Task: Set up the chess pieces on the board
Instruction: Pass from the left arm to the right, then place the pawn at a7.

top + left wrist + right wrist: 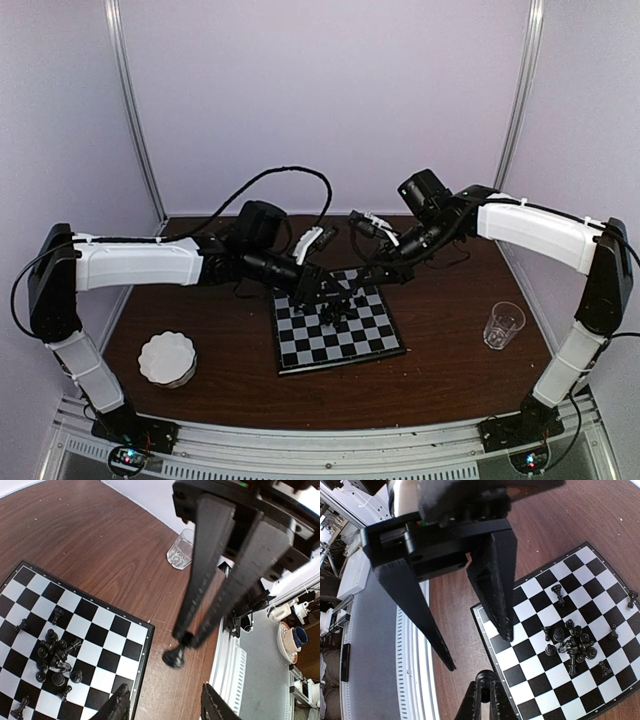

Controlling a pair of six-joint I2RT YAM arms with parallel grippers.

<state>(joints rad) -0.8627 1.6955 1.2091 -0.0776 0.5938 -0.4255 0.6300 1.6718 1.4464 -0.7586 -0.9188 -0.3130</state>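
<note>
Chess pieces [572, 645] in cluster on board [524, 650]

My top camera looks down from high behind my arms [140, 265]. Both wrist cameras hang close over the board [352, 346], maybe facing each other. All three share it.

Board [300, 352] central on the bench [450, 385] — dish [167, 358] left, glass [503, 324] right
Chess pieces [335, 312] cluster near the board's middle.

White scalloped dish [167, 359] on brown table [450, 380]; clear glass [503, 324] far right.
</note>
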